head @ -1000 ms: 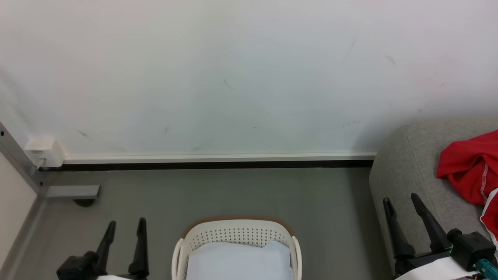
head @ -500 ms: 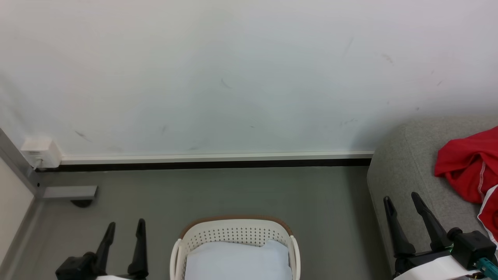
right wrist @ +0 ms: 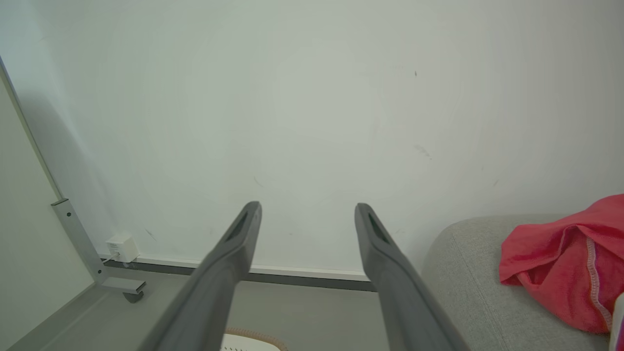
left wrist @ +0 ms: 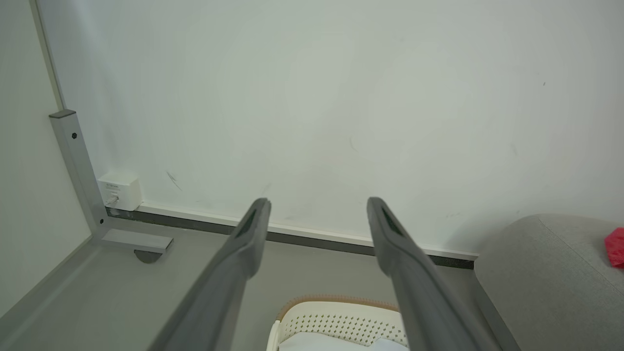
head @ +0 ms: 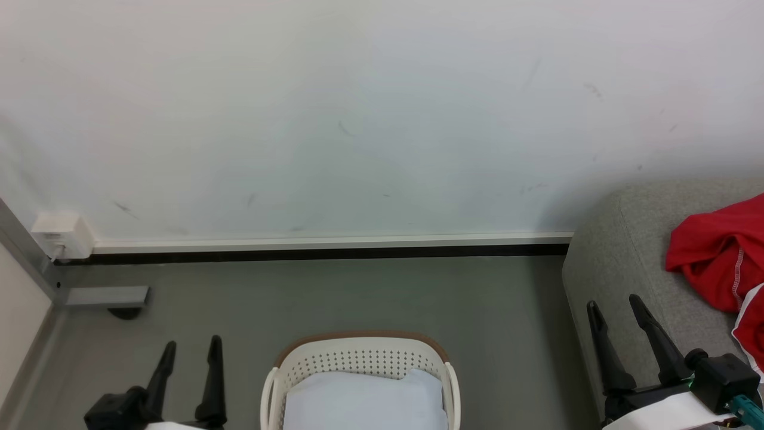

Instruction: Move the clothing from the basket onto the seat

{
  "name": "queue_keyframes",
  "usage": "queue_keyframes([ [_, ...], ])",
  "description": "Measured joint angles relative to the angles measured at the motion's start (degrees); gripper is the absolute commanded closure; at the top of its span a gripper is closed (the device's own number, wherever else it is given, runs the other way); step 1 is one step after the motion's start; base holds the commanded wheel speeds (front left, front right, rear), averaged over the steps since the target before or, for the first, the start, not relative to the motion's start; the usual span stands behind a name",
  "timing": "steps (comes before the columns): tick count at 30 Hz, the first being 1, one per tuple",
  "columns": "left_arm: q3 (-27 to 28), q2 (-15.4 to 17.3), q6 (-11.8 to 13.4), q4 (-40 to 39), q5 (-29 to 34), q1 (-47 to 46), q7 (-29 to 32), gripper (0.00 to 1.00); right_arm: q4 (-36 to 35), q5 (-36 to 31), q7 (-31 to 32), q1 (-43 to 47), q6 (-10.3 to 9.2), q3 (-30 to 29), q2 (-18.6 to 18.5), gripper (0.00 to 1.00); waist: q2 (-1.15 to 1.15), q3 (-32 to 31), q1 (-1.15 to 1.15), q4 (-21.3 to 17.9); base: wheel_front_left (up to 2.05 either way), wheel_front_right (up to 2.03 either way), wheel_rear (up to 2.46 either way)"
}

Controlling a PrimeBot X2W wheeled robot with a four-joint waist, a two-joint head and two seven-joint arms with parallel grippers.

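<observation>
Only the head view is shifted slightly since a second ago; no object is seen displaced. At left, the left gripper (head: 194, 340) is held wide open and empty. The basket (head: 358, 360), cut off below, is seen with pale padding (head: 364, 400) inside. The right gripper (head: 612, 301) is spread open and empty before the seat (head: 621, 257), where the clothing (head: 710, 251) is laid, cut off by the edge, perhaps two garments.

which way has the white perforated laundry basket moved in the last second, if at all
No. The oval white plastic basket keeps its spacing from the white wall box; both slid slightly left together, so the head camera moved.
</observation>
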Motion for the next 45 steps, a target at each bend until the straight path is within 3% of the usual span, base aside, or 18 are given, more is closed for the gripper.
queue_keyframes([
  [1, 0.0, 0.0, 0.0, 0.1, -0.1, 0.0, 0.0, 0.0, 0.0, 0.0, 0.0, 0.0, 0.0, 0.0, 0.0, 0.0, 0.0, 0.0, 0.0, 0.0, 0.0, 0.0, 0.0],
  [2, 0.0, 0.0, 0.0, 0.1, -0.1, 0.0, 0.0, 1.0, 0.1, 0.0, 0.0, 0.0, 0.0, 0.0, 0.0, 1.0, 0.0, 0.0, 0.0, 0.0, 0.0, 0.0, 0.0],
  [9, 0.4, -0.5, 0.0, 2.7, -2.1, 1.3, 1.4, 1.0, 1.9, 2.1, 0.9, 2.4, 0.01, 0.0, 0.9, 1.0, 0.0, 0.1, 0.0, 0.0, 0.0, 0.0, 0.0],
  [25, 0.4, -0.5, 0.0, 1.6, -19.1, 1.0, 5.3, 1.0, 1.6, 16.2, 5.1, 2.4, 0.01, -3.6, 2.2, 1.0, 0.0, 0.3, 0.01, 0.4, 0.0, 0.0, 0.0],
  [45, 0.7, -0.5, -0.1, 0.4, -35.8, 0.1, 9.7, 1.0, 0.9, 30.4, 9.5, 2.4, 0.0, -7.4, 3.1, 1.0, 0.0, 0.7, 0.01, 0.8, 0.0, 0.0, 0.0],
])
